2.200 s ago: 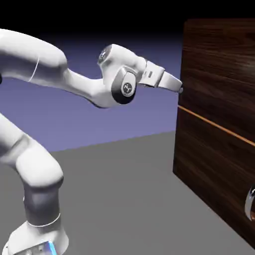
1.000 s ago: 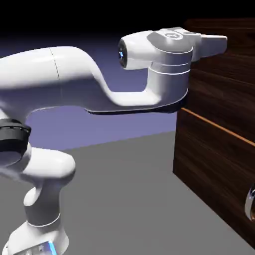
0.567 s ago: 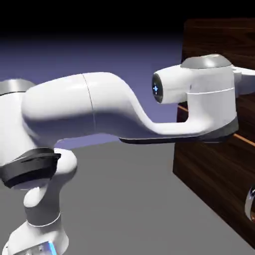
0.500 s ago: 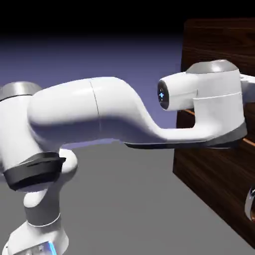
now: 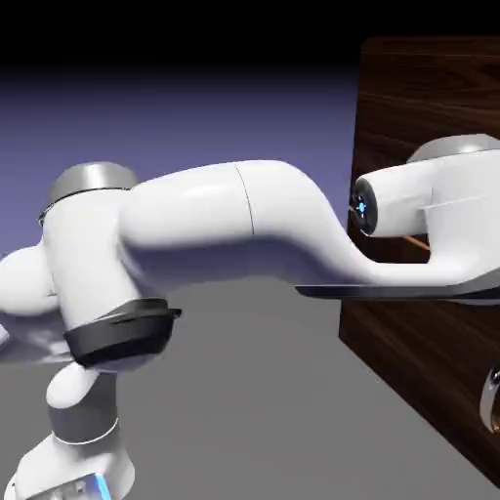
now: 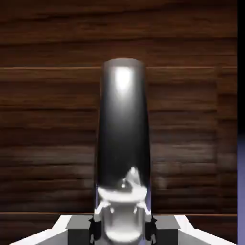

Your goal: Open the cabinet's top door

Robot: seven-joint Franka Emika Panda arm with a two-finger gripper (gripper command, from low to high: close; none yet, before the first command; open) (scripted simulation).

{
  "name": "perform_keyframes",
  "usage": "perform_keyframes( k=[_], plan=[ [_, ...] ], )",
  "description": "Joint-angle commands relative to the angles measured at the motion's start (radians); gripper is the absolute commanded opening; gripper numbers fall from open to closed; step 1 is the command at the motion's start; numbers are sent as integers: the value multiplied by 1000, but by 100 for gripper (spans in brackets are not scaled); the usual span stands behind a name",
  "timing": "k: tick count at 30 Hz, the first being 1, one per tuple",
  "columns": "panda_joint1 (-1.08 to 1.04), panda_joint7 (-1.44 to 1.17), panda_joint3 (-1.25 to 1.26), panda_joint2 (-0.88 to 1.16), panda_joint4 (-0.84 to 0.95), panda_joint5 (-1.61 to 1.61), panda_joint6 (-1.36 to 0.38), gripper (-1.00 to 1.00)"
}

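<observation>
Hand view: gripper [image 6: 123,230] closed on ring handle [image 6: 123,129], top door [image 6: 191,167] behind. Smooth curved metal; off-arc pull could slip grip.

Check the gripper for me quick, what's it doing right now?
Gripper: closed on the shiny metal handle, one fingertip on either side of it.
</observation>
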Motion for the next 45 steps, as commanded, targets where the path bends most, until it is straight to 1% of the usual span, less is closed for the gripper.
perform_keyframes(
  k=[1,6,13,25,32,38,45],
  plan=[
    [-36,8,21,7,-35,2,-20,-100],
    [-217,71,132,49,-190,4,-101,-100],
    [-471,76,302,76,-384,81,-197,-100],
    [-906,76,634,65,-661,246,-306,-100],
    [-1160,77,845,24,-794,363,-331,-100],
    [-1377,80,1030,-31,-888,475,-320,-100],
    [-1630,-36,1246,-178,-1024,740,-288,-100]
  ],
)
